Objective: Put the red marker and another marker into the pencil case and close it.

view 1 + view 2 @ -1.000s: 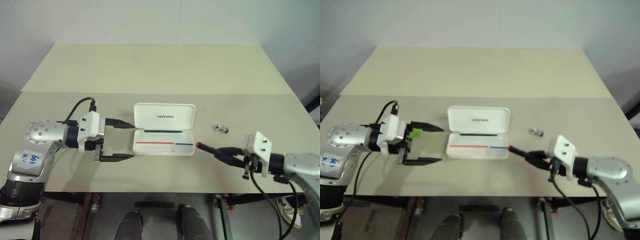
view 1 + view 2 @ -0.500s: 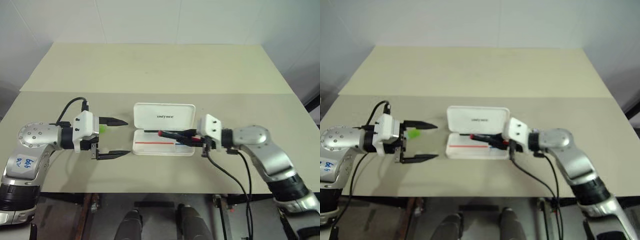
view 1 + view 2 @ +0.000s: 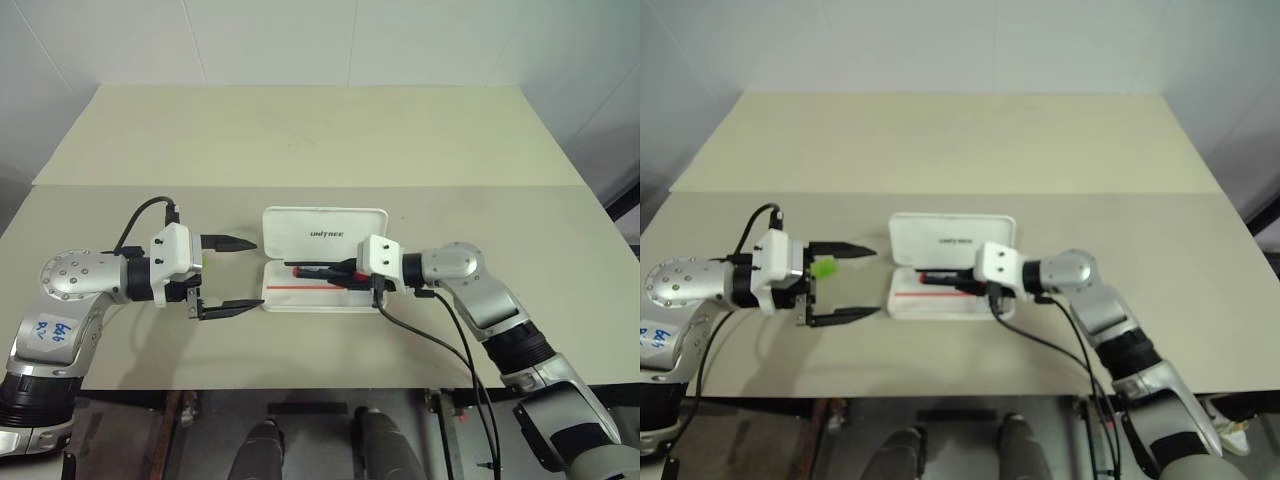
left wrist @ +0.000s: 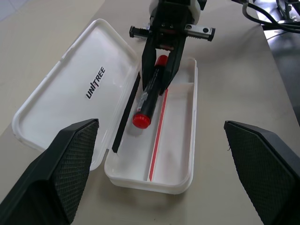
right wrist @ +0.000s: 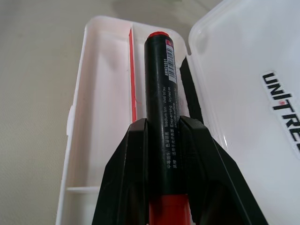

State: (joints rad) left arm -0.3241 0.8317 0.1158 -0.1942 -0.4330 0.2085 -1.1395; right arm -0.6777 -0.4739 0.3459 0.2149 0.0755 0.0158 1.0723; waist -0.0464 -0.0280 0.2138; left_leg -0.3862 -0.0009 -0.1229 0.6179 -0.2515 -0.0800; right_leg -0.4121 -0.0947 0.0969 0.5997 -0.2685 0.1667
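On the left side of the beige table [image 3: 300,140], near its front edge, the left gripper [image 3: 232,276] hangs with its two black fingers spread wide and nothing between them, pointing toward the pencil case [image 3: 325,235]. Just behind that gripper, in the right eye view, a bright green cap [image 3: 824,267] peeks out; this is the other marker, and its body is hidden by the gripper housing, so how it lies cannot be made out.

At the middle of the table's front half the white case lies open, its lid flat toward the back with dark lettering on it, the tray toward the front with a red line [image 4: 158,136] running along its floor. Over the tray the right gripper [image 5: 164,140] is clamped tight on the red marker [image 4: 151,93], black barrel between the black fingers, one red end pointing to the robot's left. Whether the marker touches the tray floor cannot be told.

A seam crosses the table from side to side behind the case. Pale walls rise behind the far edge. Below the front edge a dark floor shows. The right arm's lower part is cut off at the frame's corner.
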